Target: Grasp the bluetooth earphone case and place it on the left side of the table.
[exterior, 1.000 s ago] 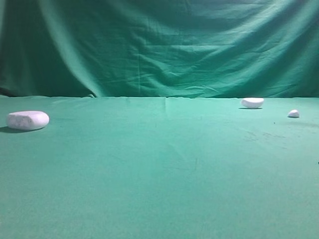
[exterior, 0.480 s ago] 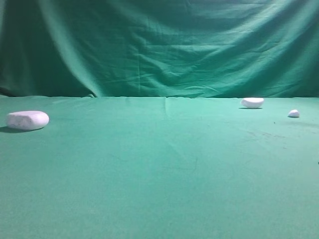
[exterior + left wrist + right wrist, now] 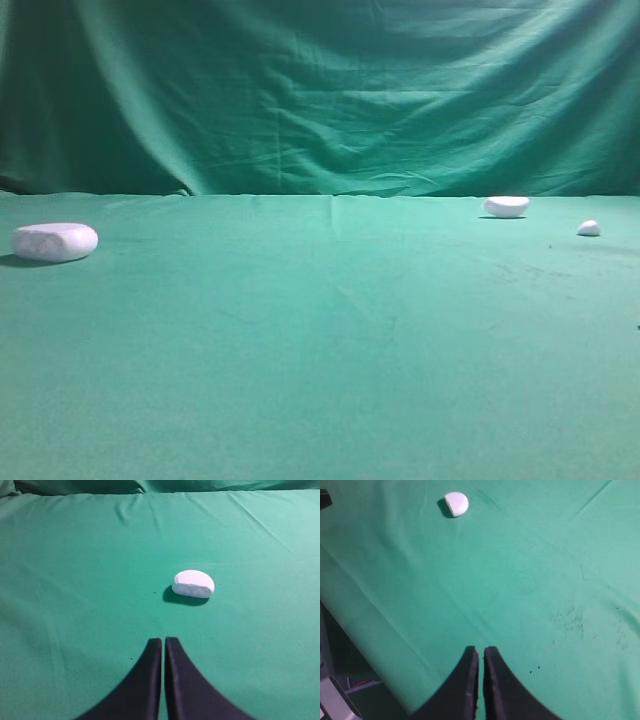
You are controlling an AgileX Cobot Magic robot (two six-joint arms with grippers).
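Note:
The bluetooth earphone case [image 3: 55, 241] is a white rounded oblong with faint spots. It lies on the green table [image 3: 320, 350] at the far left. In the left wrist view the case [image 3: 193, 583] lies ahead and slightly right of my left gripper [image 3: 163, 641], well apart from it. The left gripper's jaws are shut and empty. My right gripper [image 3: 481, 651] is shut and empty over bare cloth near the table's edge. Neither gripper shows in the exterior view.
A smaller white half-oval piece [image 3: 506, 206] and a tiny white pebble-like piece [image 3: 589, 228] lie at the back right. A small white piece [image 3: 456, 503] lies far ahead of the right gripper. A wrinkled green curtain [image 3: 320, 90] hangs behind the table.

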